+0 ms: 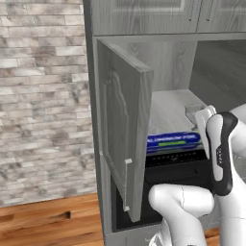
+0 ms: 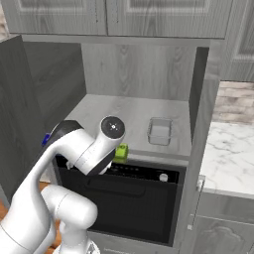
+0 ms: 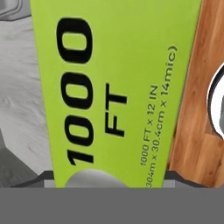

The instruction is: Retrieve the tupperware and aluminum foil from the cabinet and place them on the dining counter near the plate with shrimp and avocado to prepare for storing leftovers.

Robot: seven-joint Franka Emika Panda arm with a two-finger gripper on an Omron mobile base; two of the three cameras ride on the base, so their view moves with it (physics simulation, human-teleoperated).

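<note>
**A:** Since your cabinet has its door swung out on the left, where's everything sitting?

**B:** The aluminum foil lies along the front edge of the shelf. Your gripper has its jaws spread wide across it, clamped on both long sides. Further right, the tupperware sits near the shelf's front right corner, clear of the foil's green end.
</note>
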